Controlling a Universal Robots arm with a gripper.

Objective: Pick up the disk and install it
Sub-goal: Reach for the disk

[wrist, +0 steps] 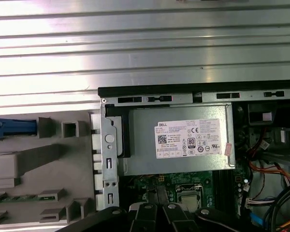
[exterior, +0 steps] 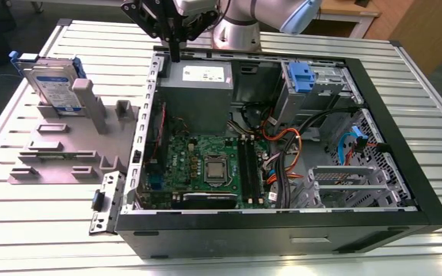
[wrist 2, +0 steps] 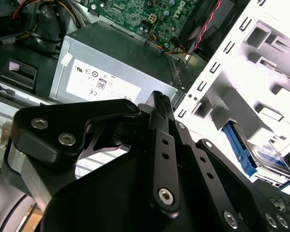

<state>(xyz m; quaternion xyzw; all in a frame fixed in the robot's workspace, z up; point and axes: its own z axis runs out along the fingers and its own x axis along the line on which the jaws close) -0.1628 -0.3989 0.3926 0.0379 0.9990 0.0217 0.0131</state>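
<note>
Exterior view: gripper [exterior: 175, 56] clenched shut, hanging over the back edge of the open computer case [exterior: 282, 214], just above the grey power supply [exterior: 198, 95] — disk [exterior: 52, 86] stands upright in the grey holder [exterior: 52, 146], well apart, on the exterior view's left.

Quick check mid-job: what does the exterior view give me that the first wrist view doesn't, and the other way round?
Exterior view: the disk's labelled face, upright in the grey holder on the exterior view's left; the blue latch in the drive bay; the end effector, shut and empty, above the case rim beside the power supply. First wrist view: a straight-down angle onto that rim and the power supply's sticker. Both: the holder, the disk's blue edge, power supply, motherboard, slatted table.
</note>
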